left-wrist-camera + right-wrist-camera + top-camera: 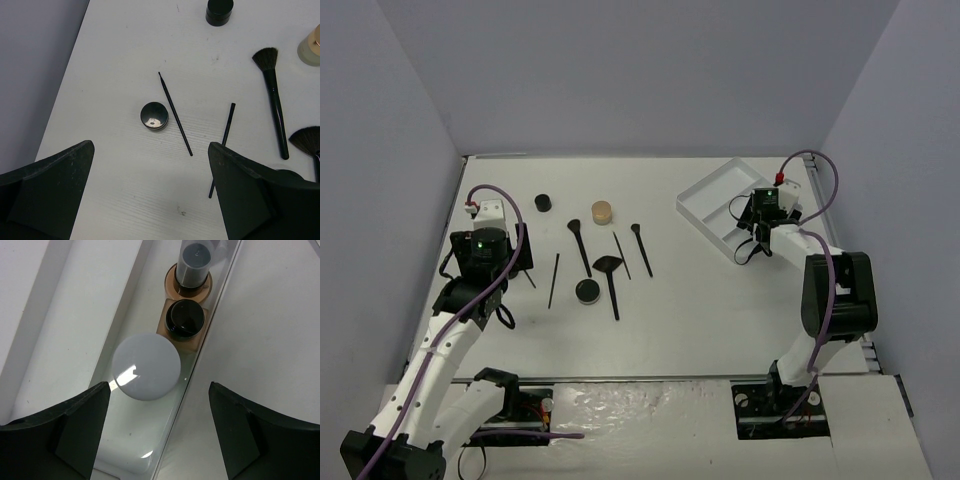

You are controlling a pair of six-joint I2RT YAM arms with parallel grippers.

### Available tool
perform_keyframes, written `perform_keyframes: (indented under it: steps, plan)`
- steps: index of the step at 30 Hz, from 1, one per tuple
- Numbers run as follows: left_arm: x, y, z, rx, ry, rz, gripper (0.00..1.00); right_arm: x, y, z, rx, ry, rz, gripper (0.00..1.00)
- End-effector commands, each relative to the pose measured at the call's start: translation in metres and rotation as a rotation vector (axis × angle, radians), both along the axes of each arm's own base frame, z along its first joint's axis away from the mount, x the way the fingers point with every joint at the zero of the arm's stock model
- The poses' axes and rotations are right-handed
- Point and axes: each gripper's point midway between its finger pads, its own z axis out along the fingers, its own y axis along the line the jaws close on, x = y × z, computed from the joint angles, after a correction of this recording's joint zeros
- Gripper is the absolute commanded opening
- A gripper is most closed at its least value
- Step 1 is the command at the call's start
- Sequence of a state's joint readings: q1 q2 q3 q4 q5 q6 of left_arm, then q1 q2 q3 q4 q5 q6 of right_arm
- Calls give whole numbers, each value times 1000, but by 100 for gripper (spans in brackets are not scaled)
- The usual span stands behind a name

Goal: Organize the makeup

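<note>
Loose makeup lies on the table: a black pot [542, 202], a tan jar [602, 211], a second black pot [587, 291], brushes [580, 245] and a thin pencil [553, 280]. My left gripper [150, 190] is open above bare table. A small black pot [154, 116] and a thin black stick [175, 114] lie just beyond its fingers. My right gripper [160, 430] is open over the near end of the white tray [715, 195], holding nothing. In one narrow compartment stand a pale round-capped bottle [145, 366], a black-capped tan bottle [185, 320] and a grey-capped tan bottle [194, 270].
The tray [135, 440] sits at the back right, angled to the table edges. Grey walls close in the left, back and right sides. A fan brush [610, 280] and two more thin tools [641, 248] lie mid-table between the arms.
</note>
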State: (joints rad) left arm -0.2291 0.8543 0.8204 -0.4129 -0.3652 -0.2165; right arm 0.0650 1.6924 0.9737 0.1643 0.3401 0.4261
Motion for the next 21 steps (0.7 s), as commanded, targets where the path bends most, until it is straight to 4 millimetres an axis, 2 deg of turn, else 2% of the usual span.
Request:
perform_keyframes:
  steps: [1, 7, 9, 10, 12, 15, 16, 19, 21]
  plan:
    - [9, 1, 20, 0, -82, 10, 97, 4, -2, 45, 15, -100, -26, 83]
    - [10, -1, 18, 1, -73, 6, 97, -7, 16, 87, 43, -149, 41, 90]
    - [11, -1, 18, 1, -71, 6, 97, -11, 30, 114, 25, -186, 99, 91]
    - [11, -1, 17, 2, -67, 6, 97, -18, 37, 120, 11, -171, 125, 91]
    - [11, -1, 16, 3, -65, 6, 97, -24, 65, 134, -1, -181, 216, 91]
    - [12, -2, 15, 0, -59, 2, 97, -35, 122, 143, 26, -181, 386, 90]
    - [13, -2, 15, 0, -58, 1, 97, -43, 153, 142, 36, -172, 463, 89]
    - [13, -3, 13, -2, -51, -1, 97, -64, 216, 132, 54, -136, 623, 88]
    - [13, -3, 13, -2, -51, -1, 97, -75, 249, 123, 93, -109, 697, 87]
